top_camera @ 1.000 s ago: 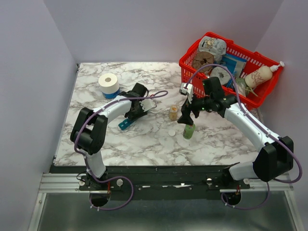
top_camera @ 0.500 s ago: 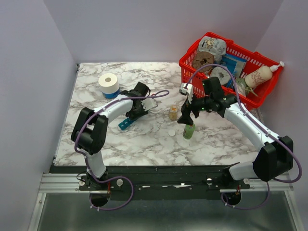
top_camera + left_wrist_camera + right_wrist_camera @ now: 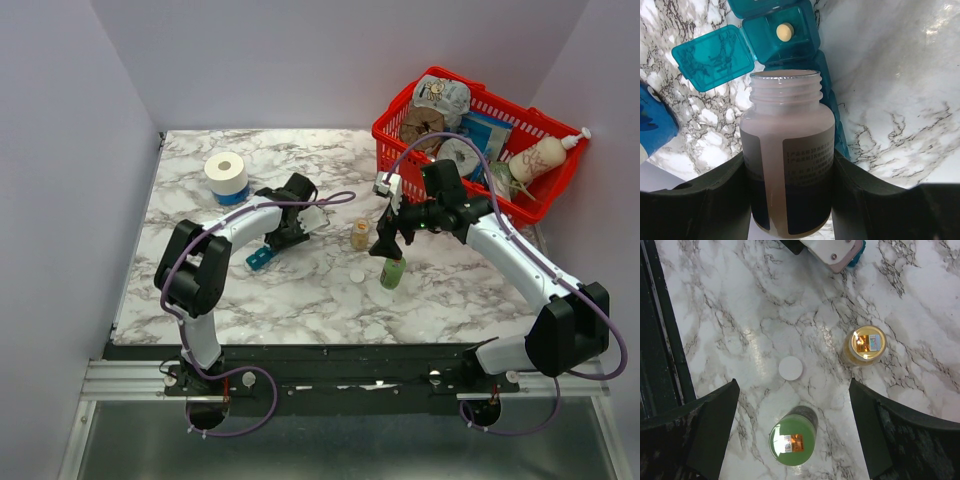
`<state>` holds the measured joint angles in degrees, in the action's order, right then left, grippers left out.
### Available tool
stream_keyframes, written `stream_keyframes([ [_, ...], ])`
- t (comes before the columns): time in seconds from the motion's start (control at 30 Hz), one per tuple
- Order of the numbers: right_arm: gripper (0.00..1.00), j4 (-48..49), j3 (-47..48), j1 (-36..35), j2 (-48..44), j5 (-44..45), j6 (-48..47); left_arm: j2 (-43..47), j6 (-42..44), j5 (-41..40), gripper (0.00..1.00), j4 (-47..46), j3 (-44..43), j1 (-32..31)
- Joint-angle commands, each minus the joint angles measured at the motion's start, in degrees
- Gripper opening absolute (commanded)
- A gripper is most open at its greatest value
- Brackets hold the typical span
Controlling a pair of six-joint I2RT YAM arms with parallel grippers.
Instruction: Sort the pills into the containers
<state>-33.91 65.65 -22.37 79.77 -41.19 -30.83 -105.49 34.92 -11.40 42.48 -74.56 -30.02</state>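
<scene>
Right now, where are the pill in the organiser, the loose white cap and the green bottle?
pill (image 3: 785,31), left wrist view, centre of its top.
white cap (image 3: 790,368), right wrist view, centre of the disc.
green bottle (image 3: 792,442), right wrist view, middle of its top.

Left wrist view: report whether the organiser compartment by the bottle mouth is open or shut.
Open: its lid lies swung aside, and one pale pill sits inside.

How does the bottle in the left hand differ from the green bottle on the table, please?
The white bottle is pale and translucent; the green bottle is green. The white bottle is clamped in the left hand over the teal pill organiser; the green bottle stands free on the marble table beneath the open right hand. Both are round bottles.
</scene>
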Motion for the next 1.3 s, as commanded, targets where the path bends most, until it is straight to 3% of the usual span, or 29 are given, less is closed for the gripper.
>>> stream_keyframes([
  [0.0,1.00,0.3,-0.6,0.6,0.5,-1.9,0.2,-0.6,-0.6,-2.8,0.00,1.5,-1.9,-0.3],
  [0.37,1.00,0.2,-0.6,0.6,0.5,-2.0,0.1,0.0,-1.3,-1.7,0.00,0.4,-2.0,-0.3],
  [0.7,1.00,0.2,-0.6,0.7,0.8,-2.1,0.0,10.9,-3.6,4.4,0.00,-12.0,9.5,0.0],
  [0.87,1.00,0.2,-0.7,0.7,1.3,-1.6,-0.2,22.1,-8.4,9.9,0.00,-24.7,18.2,1.2],
  [1.0,1.00,0.2,-0.7,0.9,1.5,-0.5,-0.3,37.5,-12.8,17.2,0.00,-37.7,31.1,3.5],
  [1.13,1.00,0.6,-0.9,1.0,1.8,-0.4,-0.3,50.5,-17.5,24.7,0.00,-55.1,43.0,4.2],
  [1.27,1.00,1.0,-1.2,1.1,2.6,0.2,-0.6,62.3,-27.6,28.9,0.00,-70.6,52.1,4.4],
])
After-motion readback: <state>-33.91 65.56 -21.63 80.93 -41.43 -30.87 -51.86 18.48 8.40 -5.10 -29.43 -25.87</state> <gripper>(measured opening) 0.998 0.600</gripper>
